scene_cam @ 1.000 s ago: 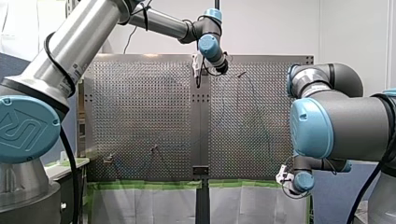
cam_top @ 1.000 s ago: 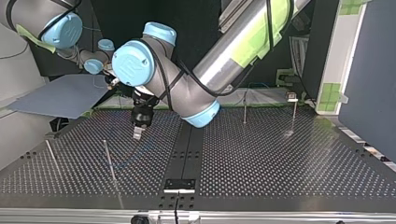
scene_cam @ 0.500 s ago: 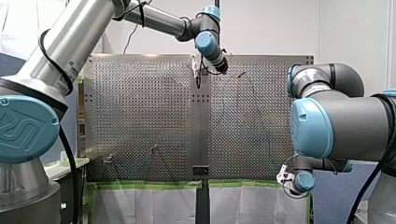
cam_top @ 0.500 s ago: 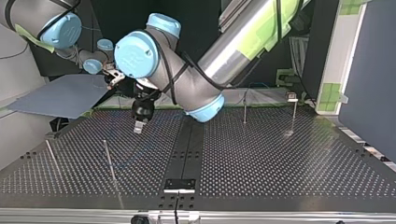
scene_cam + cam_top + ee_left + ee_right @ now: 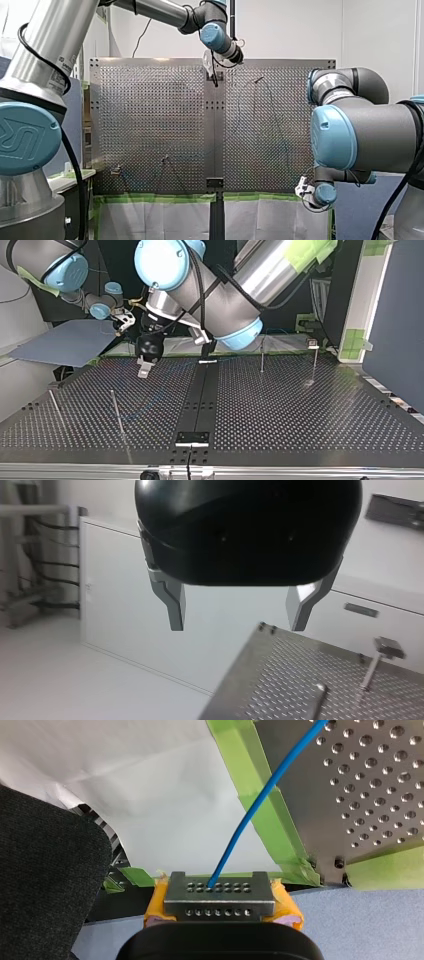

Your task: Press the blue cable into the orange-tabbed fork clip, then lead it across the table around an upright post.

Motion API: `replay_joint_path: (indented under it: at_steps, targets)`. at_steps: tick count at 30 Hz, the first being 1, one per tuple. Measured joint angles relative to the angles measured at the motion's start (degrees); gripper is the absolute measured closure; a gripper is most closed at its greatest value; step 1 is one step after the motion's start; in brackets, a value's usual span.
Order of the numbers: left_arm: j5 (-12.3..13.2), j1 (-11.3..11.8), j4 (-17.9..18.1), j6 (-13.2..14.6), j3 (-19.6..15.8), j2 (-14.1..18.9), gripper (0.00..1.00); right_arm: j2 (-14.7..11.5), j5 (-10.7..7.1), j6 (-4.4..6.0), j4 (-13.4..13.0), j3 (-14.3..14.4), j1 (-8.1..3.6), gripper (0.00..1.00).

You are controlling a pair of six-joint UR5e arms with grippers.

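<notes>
While my left gripper [image 5: 237, 625] hangs wide and empty above the perforated table [image 5: 300, 415], my right gripper [image 5: 219, 895] clamps the blue cable [image 5: 221, 867] off the near right edge; what may be the fork clip [image 5: 116, 170] sits tiny, near left.

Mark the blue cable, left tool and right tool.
blue cable [image 5: 256, 802]: right wrist view, middle of its visible run.
left tool [image 5: 236, 627]: left wrist view, midway between its open fingertips.
right tool [image 5: 219, 892]: right wrist view, fingertips shut on the blue cable.
</notes>
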Motion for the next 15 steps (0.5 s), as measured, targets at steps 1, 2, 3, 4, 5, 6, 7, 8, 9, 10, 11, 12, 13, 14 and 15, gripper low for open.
replay_joint_path:
  at_steps: [1,2,3,4,5,6,7,8,9,10,11,12,13,14,15]
  targets:
    - [0.0,0.0,0.5,0.0,-0.5,0.5,0.01,0.0,-0.05,0.00,0.0,0.0,0.03,1.00]
    - [0.0,0.0,1.0,0.1,-1.0,1.0,0.01,0.0,-0.10,0.00,0.0,0.0,0.07,1.00]
    - [0.0,0.0,1.7,0.1,-1.7,1.7,0.01,0.0,-0.14,0.00,0.0,0.0,0.10,1.00]
    - [0.0,0.0,2.3,0.2,-2.2,2.2,0.01,0.0,-0.16,0.00,0.0,0.0,0.11,1.00]
    - [0.0,0.0,2.7,0.3,-2.7,2.8,0.01,0.0,-0.17,0.00,0.0,0.0,0.11,1.00]
    - [0.0,0.0,3.5,0.4,-3.5,3.4,0.01,0.0,-0.18,0.00,0.0,0.0,0.12,1.00]
    - [-0.1,0.1,4.0,0.5,-4.0,3.7,0.01,0.0,-0.19,0.00,0.0,0.0,0.12,1.00]
    - [-0.1,0.2,4.6,0.5,-4.6,4.0,0.01,0.0,-0.19,0.00,0.0,0.0,0.12,1.00]
    - [-0.1,0.3,5.3,0.7,-5.3,4.2,0.01,0.0,-0.19,0.00,0.0,0.0,0.13,1.00]
    - [-0.1,0.3,5.9,0.8,-5.9,4.4,0.01,-0.1,-0.18,-0.01,0.0,0.0,0.13,1.00]
    - [-0.1,0.3,6.4,0.9,-6.4,4.4,0.01,0.0,-0.17,0.00,0.0,0.0,0.13,1.00]
    - [-0.1,0.4,7.1,1.1,-7.1,4.5,0.01,-0.1,-0.15,0.00,0.0,0.0,0.14,1.00]
    - [-0.1,0.4,7.6,1.3,-7.6,4.5,0.01,-0.1,-0.14,-0.01,0.0,0.0,0.14,1.00]
    - [-0.1,0.4,8.1,1.5,-8.1,4.6,0.01,-0.1,-0.14,0.00,0.0,0.0,0.13,1.00]
    - [-0.1,0.4,8.7,1.7,-8.8,4.6,0.01,-0.1,-0.13,0.00,0.0,0.0,0.14,1.00]
